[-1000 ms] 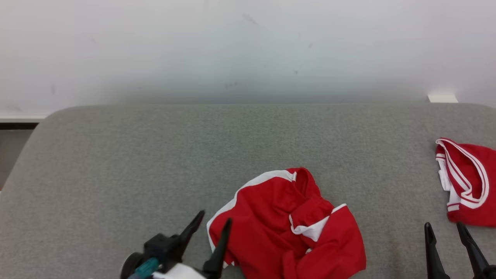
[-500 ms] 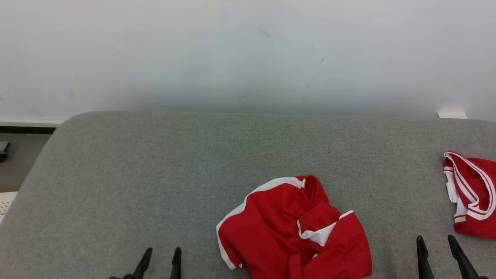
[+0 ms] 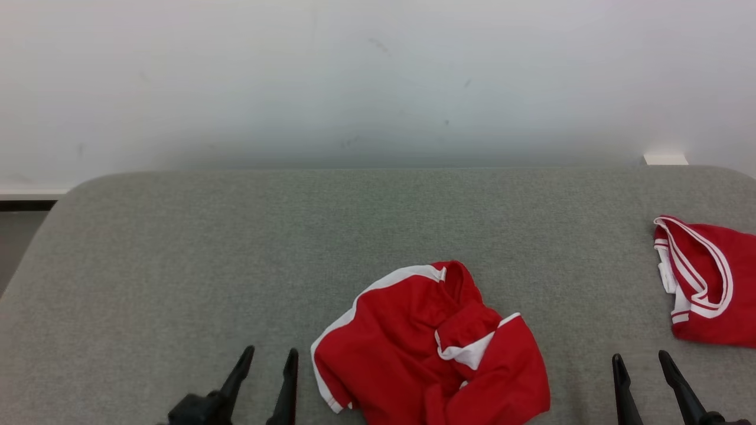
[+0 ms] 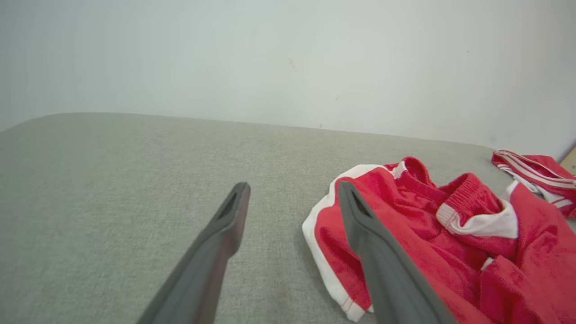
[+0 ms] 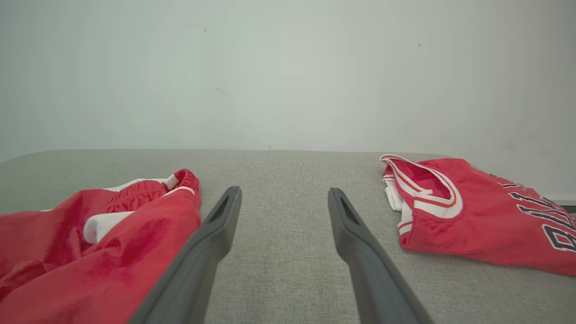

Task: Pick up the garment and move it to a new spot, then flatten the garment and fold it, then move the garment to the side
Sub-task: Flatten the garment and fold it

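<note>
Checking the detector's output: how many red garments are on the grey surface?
2. Crumpled red shorts at the near middle; a red jersey at the far right, cut off by the head view's edge. More could lie beyond it.

Your left gripper [image 3: 270, 354] sits at the lower left of the head view, pointing forward, its jaws spread wide with nothing between them. Your right gripper [image 3: 641, 357] mirrors it at the lower right, equally wide apart and empty.
</note>
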Robot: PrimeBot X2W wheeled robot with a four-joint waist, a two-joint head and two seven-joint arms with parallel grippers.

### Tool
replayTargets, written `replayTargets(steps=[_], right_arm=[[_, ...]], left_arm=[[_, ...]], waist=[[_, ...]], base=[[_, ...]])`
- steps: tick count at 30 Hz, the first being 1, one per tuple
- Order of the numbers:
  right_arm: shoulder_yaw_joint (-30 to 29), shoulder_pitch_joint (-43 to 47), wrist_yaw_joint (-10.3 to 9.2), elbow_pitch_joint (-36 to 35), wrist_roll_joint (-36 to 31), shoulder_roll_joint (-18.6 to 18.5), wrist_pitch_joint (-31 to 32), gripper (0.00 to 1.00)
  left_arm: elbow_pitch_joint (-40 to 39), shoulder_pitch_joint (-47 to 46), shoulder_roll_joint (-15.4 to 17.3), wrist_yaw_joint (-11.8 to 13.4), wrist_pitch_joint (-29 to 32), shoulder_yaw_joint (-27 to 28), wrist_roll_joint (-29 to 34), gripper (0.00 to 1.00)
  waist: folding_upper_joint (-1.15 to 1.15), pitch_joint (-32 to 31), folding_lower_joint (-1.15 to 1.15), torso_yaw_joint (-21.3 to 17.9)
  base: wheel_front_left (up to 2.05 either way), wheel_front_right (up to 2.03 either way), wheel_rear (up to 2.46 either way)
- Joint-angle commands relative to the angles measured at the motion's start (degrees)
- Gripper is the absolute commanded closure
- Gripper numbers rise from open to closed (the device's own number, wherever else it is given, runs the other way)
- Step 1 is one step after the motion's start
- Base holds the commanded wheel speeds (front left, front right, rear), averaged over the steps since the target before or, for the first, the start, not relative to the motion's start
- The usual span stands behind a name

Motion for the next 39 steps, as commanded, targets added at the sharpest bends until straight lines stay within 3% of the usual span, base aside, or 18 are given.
replayTargets(steps=[1,5,7,20,30,32,33,34,35,39], right_arm=[[0.08,-0.81,-0.18,-0.03,0.09,-0.02,-0.15,0.0],[0.67,-1.58,-0.18,-0.25,0.3,0.05,-0.15,0.0],[1.03,-2.25,-0.18,-0.29,0.44,0.1,-0.15,0.0],[4.16,-7.07,-0.18,-0.42,1.06,0.42,-0.15,0.0],[4.54,-9.19,-0.18,0.17,1.55,0.52,-0.15,0.0],[4.57,-9.19,-0.18,0.17,1.55,0.52,-0.15,0.0],[4.61,-9.21,-0.18,0.19,1.59,0.52,-0.15,0.0],[4.72,-9.22,-0.18,0.27,1.63,0.52,-0.15,0.0],[4.85,-9.18,-0.18,0.38,1.68,0.52,-0.15,0.0],[4.69,-8.86,-0.18,0.45,2.01,0.48,-0.15,0.0]], left_arm=[[0.71,-2.6,-0.25,-0.84,-0.01,-0.57,1.31,0.0],[4.23,-10.63,-0.74,-2.8,0.76,-3.09,2.04,0.0],[7.14,-15.5,-0.83,-3.42,4.09,-5.06,3.14,0.0],[23.91,-39.37,-2.5,-4.18,19.0,-12.22,2.34,0.0],[37.26,-45.38,-2.63,-3.03,18.23,-14.11,2.06,0.0],[39.12,-45.77,-2.65,-3.22,17.69,-14.63,1.85,0.31],[39.97,-46.11,-2.65,-3.21,17.56,-14.97,1.86,0.52],[40.82,-46.41,-2.65,-3.33,17.53,-15.33,1.79,0.8],[41.71,-46.66,-2.66,-3.47,17.6,-15.62,1.5,1.0],[43.02,-49.08,-2.69,-3.12,15.96,-15.23,0.21,1.0]], waist=[[0.0,0.57,0.0,-1.22],[0.0,1.56,0.0,-3.76],[0.0,2.39,0.0,-5.25],[0.0,11.3,0.0,-13.59],[0.0,13.63,0.0,-15.57],[0.0,13.64,0.0,-15.66],[0.0,13.64,0.0,-15.68],[0.0,13.58,0.0,-15.7],[0.0,13.46,0.0,-15.73],[0.0,12.56,0.0,-15.85]], base=[[0.0,0.0,0.0],[0.0,0.0,0.0],[0.0,0.0,0.0],[0.0,0.0,0.0],[0.0,0.0,0.0],[0.0,0.0,0.0],[0.0,0.0,0.0],[0.0,0.0,0.0],[0.0,0.0,0.0],[0.0,0.0,0.0]])
